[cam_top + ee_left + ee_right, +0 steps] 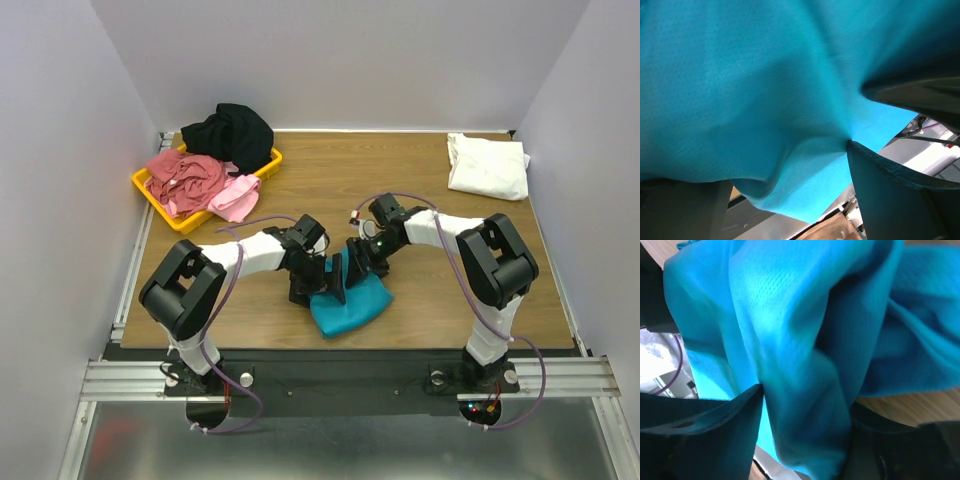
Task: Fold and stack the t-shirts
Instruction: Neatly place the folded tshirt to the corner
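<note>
Gripping step on teal t-shirt (352,305), which lies bunched near the front middle of the table (350,170), between my two arms. My right gripper (807,400) has its jaws either side of a thick rolled fold, and the cloth fills the gap. I cannot tell whether it is pinched firm. My left gripper (785,167) stands wide, with cloth draped across it and touching one finger, nothing clamped.

To do it well, I think:
- Take one edge or hem, not the whole roll. A fat bunch will not lay flat.
- Get the left jaws onto a matching edge, well apart from the right grip.
- Lift and spread the shirt before folding.
- Watch for the arms crowding; both wrists are close together over the shirt.

Surface is smooth wood-grain board, so cloth should slide easily. The white t-shirt (488,165) lies folded at the far right corner, likely the stack spot. The yellow tray (150,190) at far left holds the dusty red t-shirt (185,175) and pink t-shirt (238,195), with the black t-shirt (230,130) heaped over its far rim. Plain pale walls close in three sides, and a metal rail (330,375) runs along the near edge.
</note>
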Motion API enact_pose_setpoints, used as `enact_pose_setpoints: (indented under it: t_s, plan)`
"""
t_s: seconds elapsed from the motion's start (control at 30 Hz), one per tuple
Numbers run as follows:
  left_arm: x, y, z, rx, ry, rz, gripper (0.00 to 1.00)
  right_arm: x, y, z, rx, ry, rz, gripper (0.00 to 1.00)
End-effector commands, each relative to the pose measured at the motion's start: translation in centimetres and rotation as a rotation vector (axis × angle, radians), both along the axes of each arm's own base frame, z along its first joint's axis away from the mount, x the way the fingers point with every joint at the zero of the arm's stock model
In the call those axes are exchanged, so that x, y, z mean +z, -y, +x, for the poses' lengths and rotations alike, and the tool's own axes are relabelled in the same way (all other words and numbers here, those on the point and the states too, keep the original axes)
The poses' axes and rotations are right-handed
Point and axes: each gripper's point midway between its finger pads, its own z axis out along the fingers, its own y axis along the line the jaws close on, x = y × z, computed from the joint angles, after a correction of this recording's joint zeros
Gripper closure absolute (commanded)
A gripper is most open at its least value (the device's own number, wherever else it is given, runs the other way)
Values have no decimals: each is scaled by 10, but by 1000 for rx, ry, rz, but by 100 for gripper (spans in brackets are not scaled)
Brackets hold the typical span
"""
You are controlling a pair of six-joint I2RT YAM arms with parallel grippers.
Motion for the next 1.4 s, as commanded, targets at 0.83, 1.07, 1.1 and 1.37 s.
enact_pose_setpoints:
  t_s: [0.83, 1.07, 1.1, 1.37]
  plan:
    - [60, -73, 57, 169, 221, 1, 1, 52, 82, 135, -217, 331, -205, 100]
    - [41, -87, 43, 151, 196, 1, 2, 65, 146, 199, -337, 375, -308, 100]
    - [40, -87, 42, 154, 194, -2, 2, 65, 152, 205, -355, 374, -314, 100]
    - [28, -90, 33, 146, 179, -2, 1, 80, 207, 270, -482, 441, -337, 100]
